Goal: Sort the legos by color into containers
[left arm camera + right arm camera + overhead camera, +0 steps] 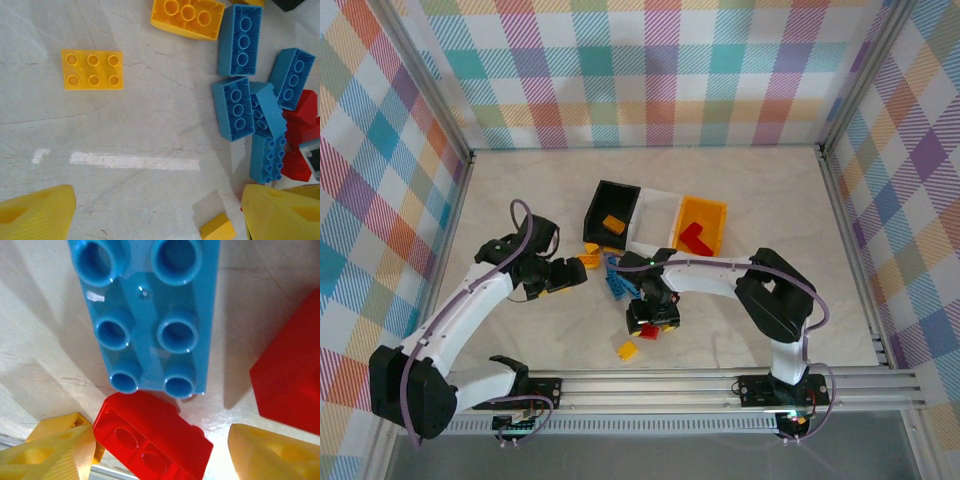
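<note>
"Why was your right gripper (165, 452) spread wide?"

"To straddle the red lego (150, 437) at 6 o'clock of the blue lego (150, 315); nothing was clamped. Your left gripper (160, 212) hung open, empty, and the 3 containers (660, 193) sat at 12 o'clock of the pile (616, 282)."

Pastel plaid walls (660, 70) enclose a pale, seemingly marbled tabletop (770, 190).
</note>
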